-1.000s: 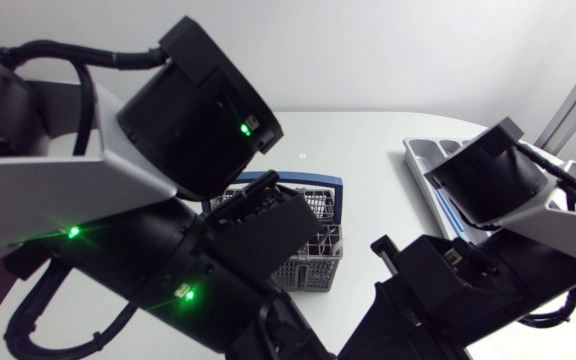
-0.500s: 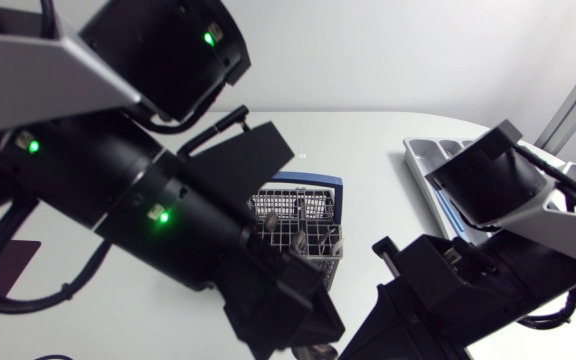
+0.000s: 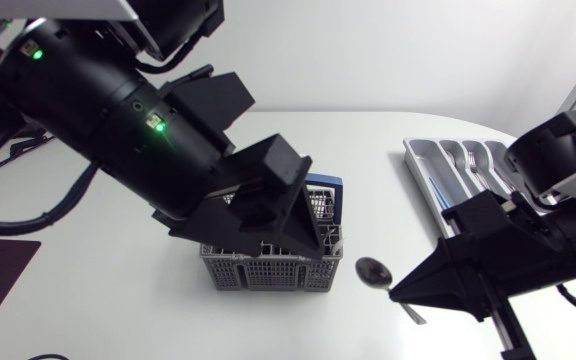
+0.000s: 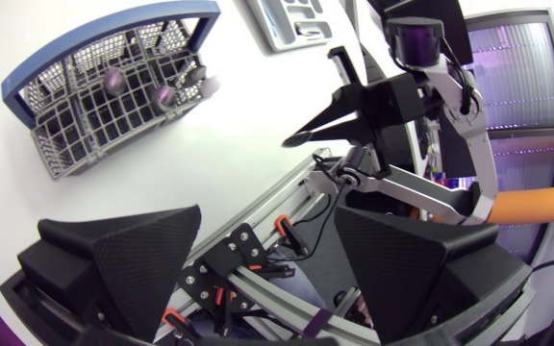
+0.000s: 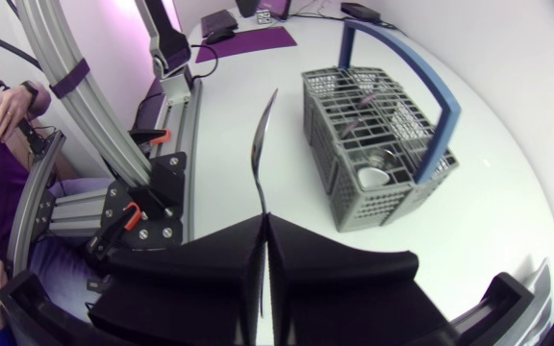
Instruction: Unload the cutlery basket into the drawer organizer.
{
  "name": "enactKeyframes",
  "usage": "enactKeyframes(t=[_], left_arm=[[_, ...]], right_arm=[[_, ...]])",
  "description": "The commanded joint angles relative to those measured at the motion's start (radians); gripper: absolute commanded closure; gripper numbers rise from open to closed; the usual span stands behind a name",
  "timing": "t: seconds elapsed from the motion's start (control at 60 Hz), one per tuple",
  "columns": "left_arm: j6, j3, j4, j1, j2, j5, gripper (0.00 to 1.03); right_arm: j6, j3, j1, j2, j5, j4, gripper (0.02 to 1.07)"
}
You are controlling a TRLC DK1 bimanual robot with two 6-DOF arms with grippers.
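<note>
Head view: the left claw point(image 3: 273, 215) hangs released, fingers wide apart, over the grey cutlery basket point(image 3: 268, 268) on the white desk point(image 3: 118, 290). Right of the basket, the right claw point(image 3: 404, 292) is clenched on a spoon point(image 3: 373, 271) by its handle. The drawer organizer point(image 3: 416, 160) lies further right, near the desk's edge.

Bright, even; fisheye-warped wrist views.
</note>
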Motion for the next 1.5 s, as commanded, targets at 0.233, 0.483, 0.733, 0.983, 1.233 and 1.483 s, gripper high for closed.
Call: enactKeyframes(t=[0.233,0.483,0.733,0.983,1.233,1.483], left_arm=[[-0.117,0.108,-0.084,-0.017,0.096,-0.172,0.05],[-0.205,0.151,-0.116,-0.068,0.152,-0.358,0.05],[-0.300,0.205,-0.163,-0.077,0.196,-0.404,0.05],[-0.367,0.237,-0.174,-0.120,0.221,-0.482,0.05],[-0.393,0.235,-0.176,-0.129,0.233,-0.537,0.05],[-0.424,0.248,-0.180,-0.129,0.250,-0.565,0.05]], right_arm=[[-0.346,0.050,-0.371,0.072,-0.020,-0.157,1.01],[-0.547,0.097,-0.595,0.136,-0.009,-0.209,1.01],[-0.723,0.160,-0.776,0.222,0.029,-0.244,1.01],[-0.860,0.208,-0.904,0.308,0.109,-0.213,1.01],[-0.975,0.248,-0.979,0.432,0.230,-0.037,1.01],[-1.009,0.423,-1.002,0.653,0.293,0.055,1.02]])
